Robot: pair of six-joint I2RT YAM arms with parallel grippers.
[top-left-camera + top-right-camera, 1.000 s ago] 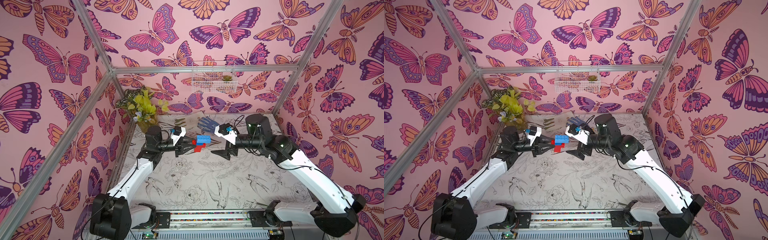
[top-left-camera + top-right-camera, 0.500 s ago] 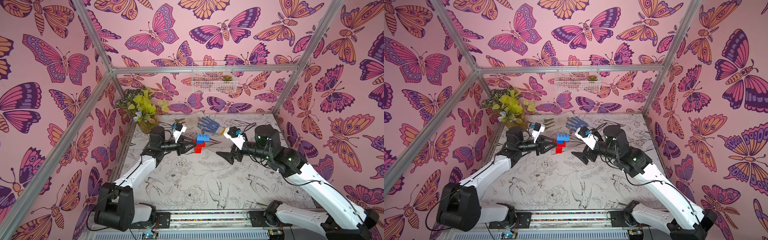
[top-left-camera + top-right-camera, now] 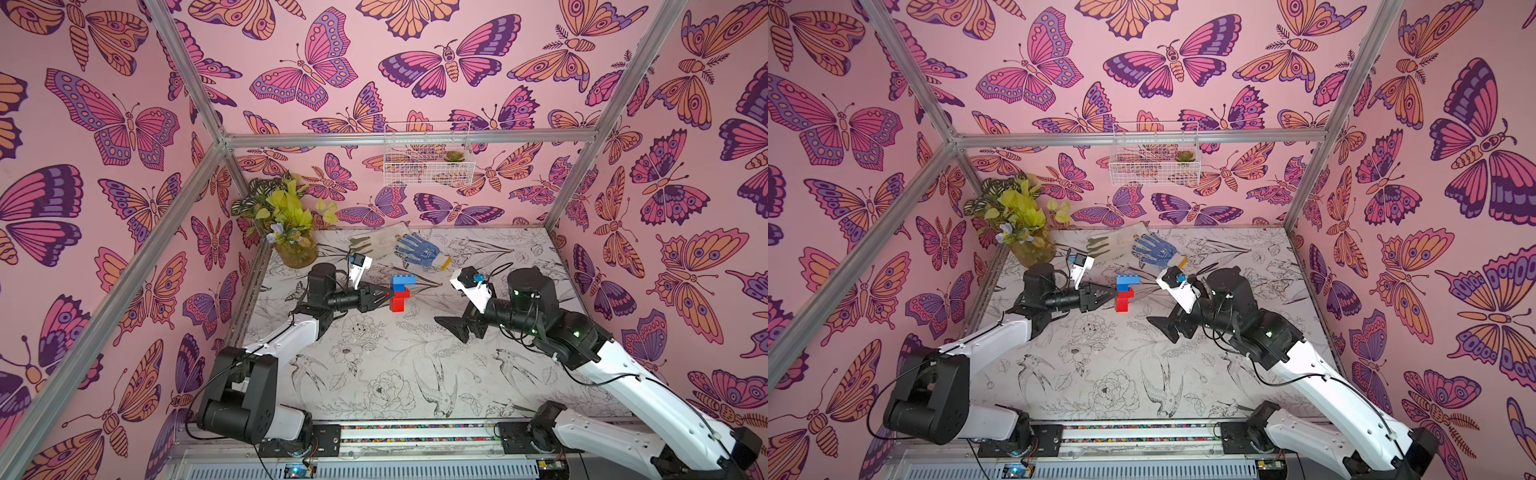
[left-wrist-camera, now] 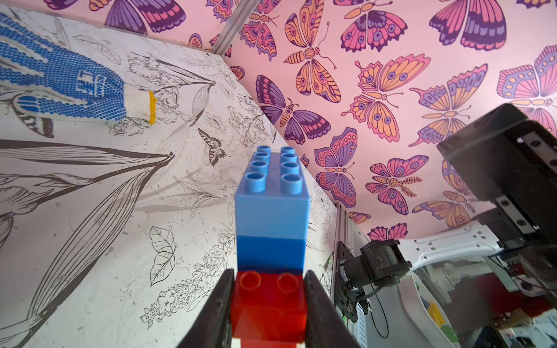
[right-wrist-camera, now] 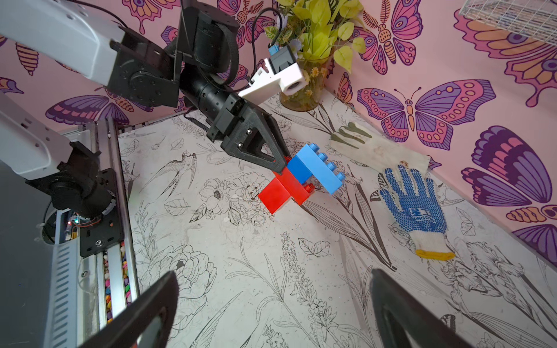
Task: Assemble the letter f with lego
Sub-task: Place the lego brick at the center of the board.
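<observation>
Lego letter f (image 3: 400, 293) looks fully stacked, all pieces joined | your left gripper (image 3: 386, 295) pinches its red brick (image 4: 268, 304) | right gripper (image 3: 453, 329) gapes empty | left, I'd say: set down, release

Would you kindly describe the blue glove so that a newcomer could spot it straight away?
Start at the potted plant in the far left corner and follow the back wall rightward. Past a pale glove lies the blue glove: it alone has blue dots and a yellow-edged cuff.
</observation>
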